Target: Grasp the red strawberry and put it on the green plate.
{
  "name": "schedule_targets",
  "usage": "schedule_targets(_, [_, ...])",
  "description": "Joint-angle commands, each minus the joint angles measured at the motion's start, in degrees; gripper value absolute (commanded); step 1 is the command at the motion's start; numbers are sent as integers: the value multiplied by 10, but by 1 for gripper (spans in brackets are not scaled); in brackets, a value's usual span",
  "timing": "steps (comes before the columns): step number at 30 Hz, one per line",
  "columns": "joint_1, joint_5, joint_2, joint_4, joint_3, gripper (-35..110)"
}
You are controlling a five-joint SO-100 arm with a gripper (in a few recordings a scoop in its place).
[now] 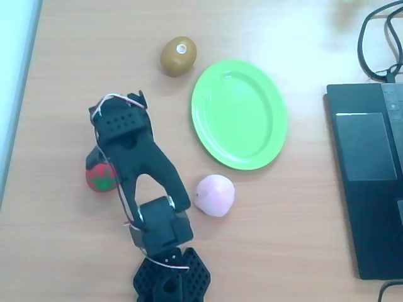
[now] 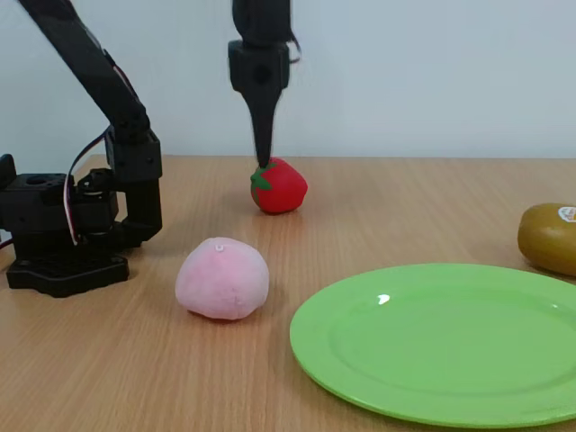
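Sitting on the desk, the green plate is empty, well apart from the red strawberry. The claw hangs right over the strawberry, its tip touching the top. I cannot tell if the claw is wide or narrow. The round strawberry could roll away if poked off-center.

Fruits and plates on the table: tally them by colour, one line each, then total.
Red: 1, the red strawberry
Pink: 1, the pink fruit
Brown: 1, the kiwi
Green: 1, the green plate
Total: 4
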State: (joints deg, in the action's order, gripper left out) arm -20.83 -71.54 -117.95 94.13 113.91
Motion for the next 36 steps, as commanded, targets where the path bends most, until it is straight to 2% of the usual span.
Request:
schedule_targets(1, [-14,4,36,-11,-15,50])
schedule_targets(16, [-83,69,144,-85,-15,49])
schedule_targets(36, [-84,130,217,-156,-18,47])
